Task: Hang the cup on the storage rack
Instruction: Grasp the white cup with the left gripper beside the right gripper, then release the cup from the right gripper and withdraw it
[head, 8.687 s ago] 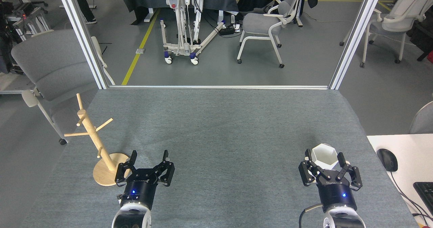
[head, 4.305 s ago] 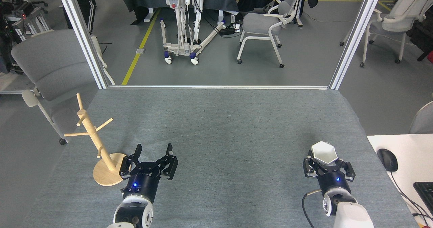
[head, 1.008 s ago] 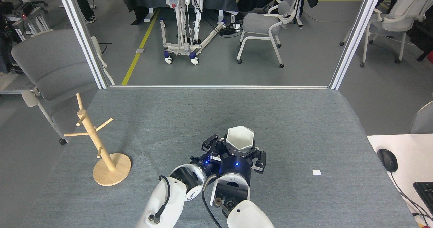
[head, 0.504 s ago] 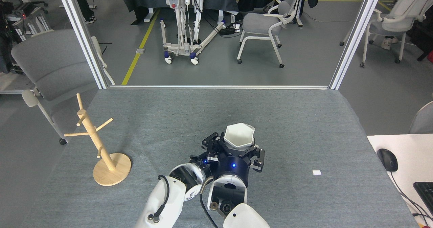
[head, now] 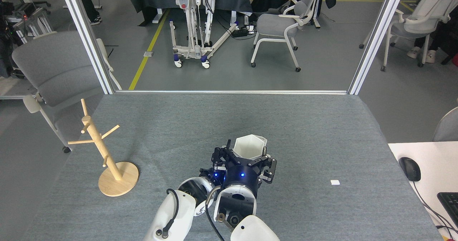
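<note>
**Two arms meeting at mid-table, white cup between them**

A humanoid robot's right tool point(head: 249, 158) is holding a white hexagonal cup point(head: 249, 147) above the grey felt-covered table point(head: 322, 126), its black fingers closed around the cup's lower body while the open rim is facing up and slightly away from the camera. The left tool point(head: 221, 157) is pressing in close at the cup's 9 o'clock side; its dark fingers are crowding against the right tool, and whether they are spread or gripping cannot be told from this view. Blue indicator lights are glowing on both wrists, and both white forearms are entering from the bottom edge, side by side.

The wooden storage rack point(head: 101, 146) is standing upright well apart from the cup, toward 9 o'clock near the table's left edge, its round disc base point(head: 118, 179) resting flat on the felt and its pegs bare. A small white scrap point(head: 335, 182) is lying on the table at the cup's 4 o'clock. A computer mouse point(head: 409, 168) is sitting on a separate white desk point(head: 429, 176) at the far right. Beyond the table, office chairs point(head: 281, 23) are standing on the grey floor.
</note>
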### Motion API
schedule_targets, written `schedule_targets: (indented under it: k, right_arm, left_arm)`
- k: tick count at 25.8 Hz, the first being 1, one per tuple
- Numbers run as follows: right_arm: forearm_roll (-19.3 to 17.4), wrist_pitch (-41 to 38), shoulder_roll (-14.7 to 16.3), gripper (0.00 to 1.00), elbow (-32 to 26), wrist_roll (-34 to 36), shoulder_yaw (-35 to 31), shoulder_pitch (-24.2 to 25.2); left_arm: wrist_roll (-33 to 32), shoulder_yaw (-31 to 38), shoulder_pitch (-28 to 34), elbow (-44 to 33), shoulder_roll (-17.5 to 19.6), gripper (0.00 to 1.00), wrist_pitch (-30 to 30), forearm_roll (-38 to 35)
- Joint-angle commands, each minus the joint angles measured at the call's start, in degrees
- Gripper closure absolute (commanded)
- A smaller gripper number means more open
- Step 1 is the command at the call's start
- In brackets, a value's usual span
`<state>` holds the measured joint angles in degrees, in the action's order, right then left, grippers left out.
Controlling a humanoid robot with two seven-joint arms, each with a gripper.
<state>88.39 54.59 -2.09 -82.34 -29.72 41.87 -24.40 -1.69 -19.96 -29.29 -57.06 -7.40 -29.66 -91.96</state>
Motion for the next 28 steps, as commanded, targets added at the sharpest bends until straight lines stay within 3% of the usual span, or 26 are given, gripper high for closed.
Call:
schedule_targets:
  k: [1, 5, 9, 13, 19, 22, 25, 28]
  right_arm:
    - [-0.1, -5.1, -0.3, 0.02, -1.2, 24.4, -2.8, 0.1]
    - [-0.9, -5.4, 0.2, 0.02, -1.3, 26.8, -6.3, 0.1]
    - [-5.8, -7.8, 1.1, 0.02, -1.2, 28.6, -10.8, 0.2]
    - [-7.4, -11.4, 3.7, 0.01, -0.5, 28.7, -15.6, 0.5]
    - [-7.4, -13.5, 5.8, 0.01, -0.4, 28.6, -19.4, 2.4]
    - [-8.1, -20.7, 10.2, 0.01, -0.3, 28.6, -24.4, 3.6]
    - [-12.2, -32.6, 12.0, 0.01, -0.3, 28.8, -32.2, 7.4]
    - [-12.8, -42.7, 15.4, 0.01, -0.3, 31.6, -39.8, 12.8]
  left_arm:
    - [-0.2, 0.0, 0.2, 0.2, 0.1, 1.00, -1.8, 0.0]
    - [-0.3, 0.2, 0.9, 0.1, 0.7, 1.00, -1.7, 0.0]
    - [-0.9, 2.0, 3.5, -1.8, 2.7, 1.00, -1.8, 0.1]
    - [-1.0, 3.8, 9.8, -10.0, 8.3, 1.00, -1.5, -0.1]
    - [-1.5, 12.2, 22.0, -23.5, 13.7, 1.00, 2.7, -0.6]
    - [-1.5, 18.2, 28.1, -29.1, 14.9, 1.00, 2.3, -0.5]
    - [-1.4, 23.7, 32.0, -32.4, 15.0, 1.00, 2.3, -0.5]
    - [-1.3, 30.2, 34.6, -32.9, 15.0, 1.00, 2.3, -0.5]
